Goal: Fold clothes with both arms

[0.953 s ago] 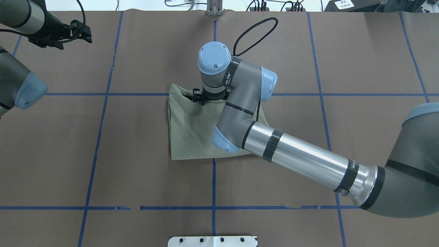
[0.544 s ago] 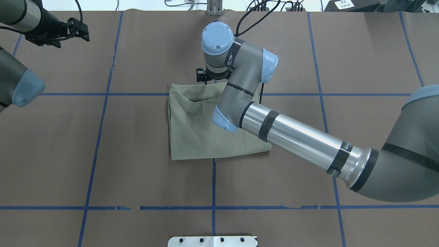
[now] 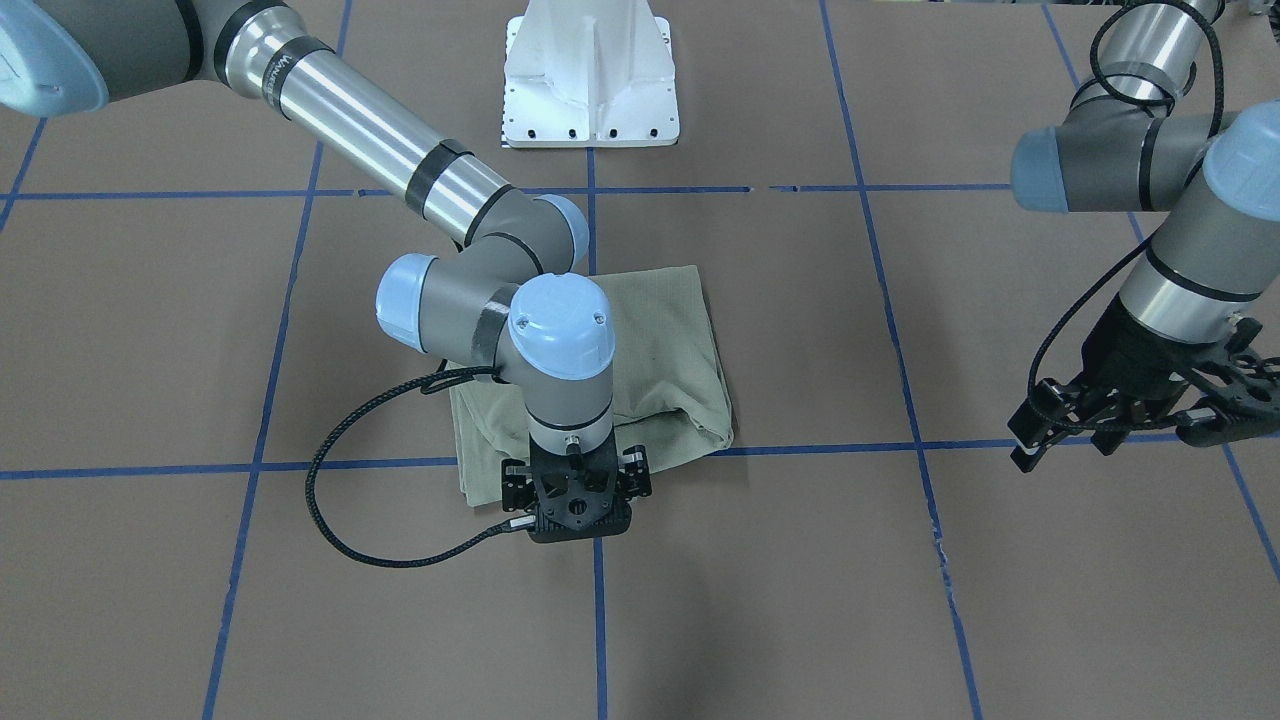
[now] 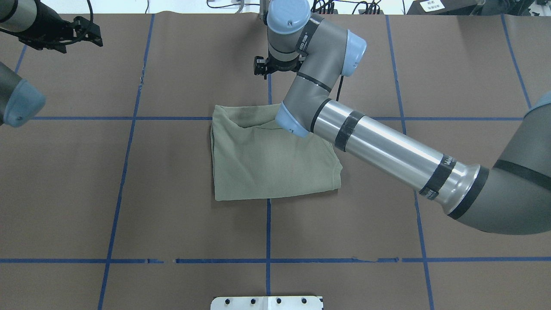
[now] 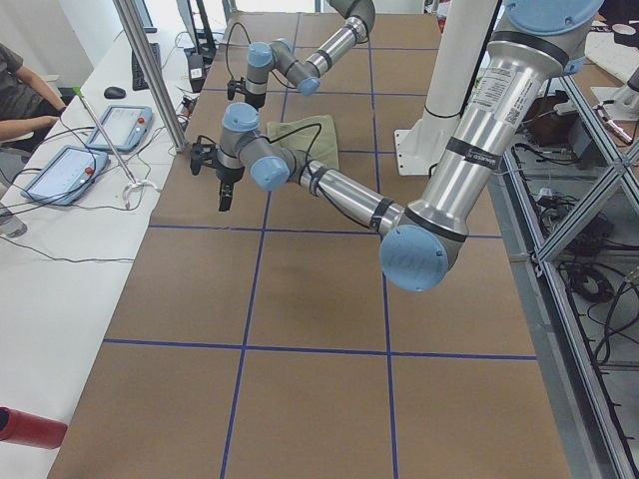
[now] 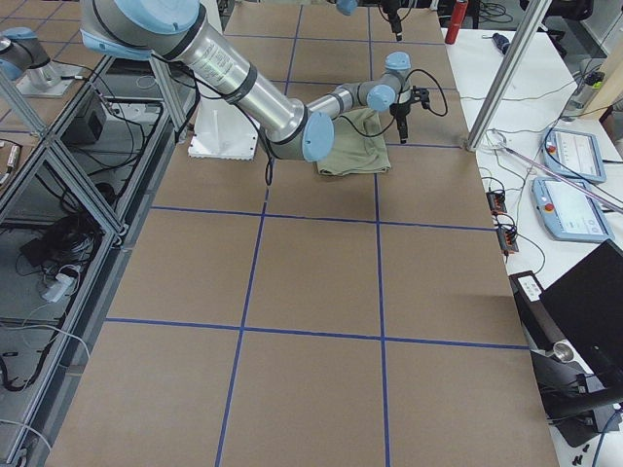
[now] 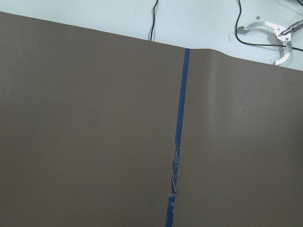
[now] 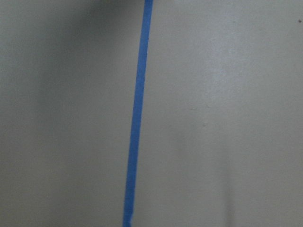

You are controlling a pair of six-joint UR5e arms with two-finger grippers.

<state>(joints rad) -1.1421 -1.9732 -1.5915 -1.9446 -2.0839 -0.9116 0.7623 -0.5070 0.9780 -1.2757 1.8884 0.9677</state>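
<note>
The clothes are one sage-green shirt point(image 4: 267, 159) lying folded into a rough square at the table's centre, with a loose pleat at its far left corner. It also shows as the shirt point(image 3: 670, 340) in the front-facing view. My right gripper point(image 4: 263, 69) hangs above bare table just past the shirt's far edge, apart from the cloth. From the front, this right gripper point(image 3: 578, 515) points straight down with its linkages spread, open and empty. My left gripper point(image 3: 1130, 425) hovers far off to the side, open, holding nothing. Both wrist views show brown table and blue tape.
The white pedestal base point(image 3: 590, 75) stands at the robot's side of the table. A black cable loop point(image 3: 340, 500) hangs from the right wrist near the table. Blue tape lines point(image 4: 269, 232) grid the brown surface. A person point(image 5: 20, 95) and pendants point(image 5: 120, 125) are at the side bench.
My right gripper has lifted off the shirt's far edge and moved away past it; the shirt stays folded. The left gripper has drifted slightly further toward the far left corner.
</note>
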